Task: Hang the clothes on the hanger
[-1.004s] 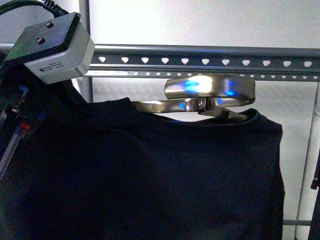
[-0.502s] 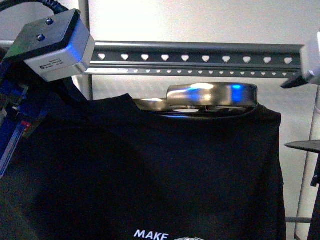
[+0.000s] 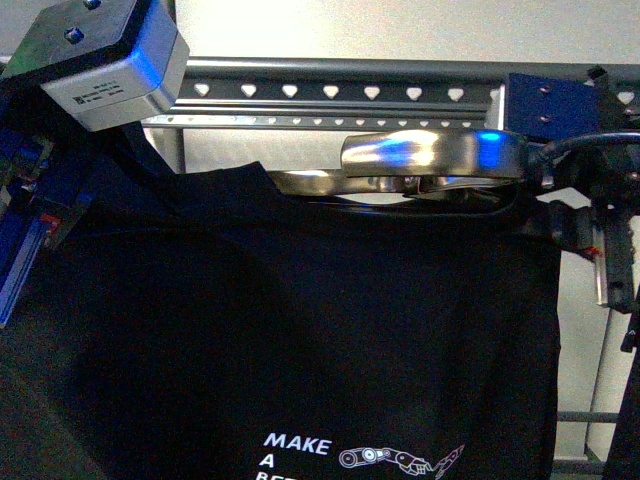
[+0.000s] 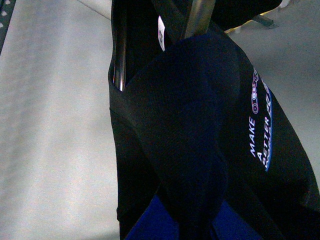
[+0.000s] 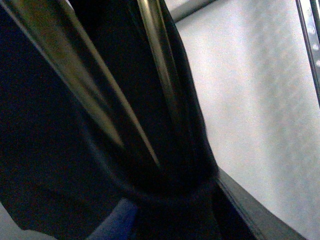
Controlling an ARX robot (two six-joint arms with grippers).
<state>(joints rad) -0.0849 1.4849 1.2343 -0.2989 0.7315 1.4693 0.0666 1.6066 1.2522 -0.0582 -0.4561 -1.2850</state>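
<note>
The black T-shirt [image 3: 300, 330] hangs spread flat between my two grippers, with white "MAKE A" lettering [image 3: 297, 443] and the robot-arm drawing low on its front. My left gripper [image 3: 30, 235] is shut on the shirt's left shoulder and my right gripper [image 3: 585, 240] on its right shoulder. The rack's top rail [image 3: 330, 92], with its heart-shaped holes, runs just above and behind the collar. In the left wrist view the blue fingers [image 4: 150, 227] pinch a fold of the shirt [image 4: 190, 150]. In the right wrist view dark shirt cloth [image 5: 165, 210] fills the jaws.
A shiny curved metal band [image 3: 430, 155] sits behind the collar, under the rail. A grey upright tube [image 3: 170, 160] stands at the left and a lower crossbar [image 3: 590, 415] at the right. A white wall lies behind the rack.
The shirt has risen, so the lettering and drawing now show. My right arm has come into view from the right. My left wrist has moved up a little.
</note>
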